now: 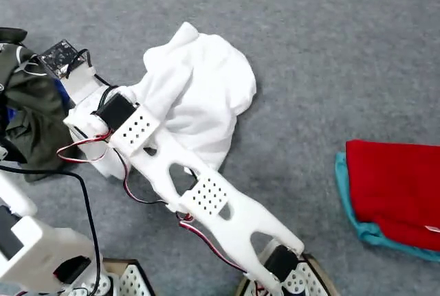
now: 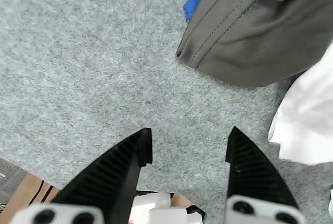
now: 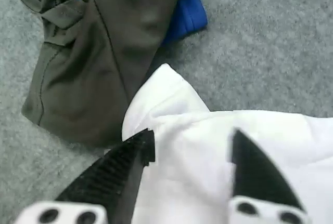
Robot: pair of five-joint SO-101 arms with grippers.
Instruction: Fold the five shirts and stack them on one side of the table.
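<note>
White shirt (image 1: 199, 83) lies crumpled just off table (image 1: 330, 55) centre, toward 10 o'clock, not yet spread or folded. Olive shirt (image 1: 31, 117) is bunched at 9 o'clock w/ a blue shirt (image 3: 187, 11) under it; both unfolded. Red shirt (image 1: 395, 189) sits folded on a teal shirt (image 1: 363, 233) at the 3–4 o'clock edge. That looks like the stack side, so prob. 2 of 5 done.

Right arm (image 1: 213, 200) runs from its base at 6 o'clock up toward 10, ending over the white shirt's 9 o'clock border. Right gripper (image 3: 192, 148) has fingers apart, white cloth below and between them. Can't tell if the tips touch fabric. Placement makes sense: that border is nearest the olive pile, and a grip there would let the arm drag the white shirt clear before flattening.

Left arm (image 1: 41, 248) sits at the 7–8 o'clock corner. Left gripper (image 2: 187, 143) is also spread wide, over bare table, holding nothing. Olive hem and a white corner are near it, not touching (likely parked low to leave the right arm room).

Room: big open stretch from 12 round to 2 o'clock, plus the band btw. white shirt and red stack, enough to lay a shirt flat. Tight spot is 9 o'clock: white and olive nearly meet, so a sloppy pinch could catch both. The table's 9 o'clock edge isn't close to the olive pile; a small shove that way hardly risks cloth sliding off.
</note>
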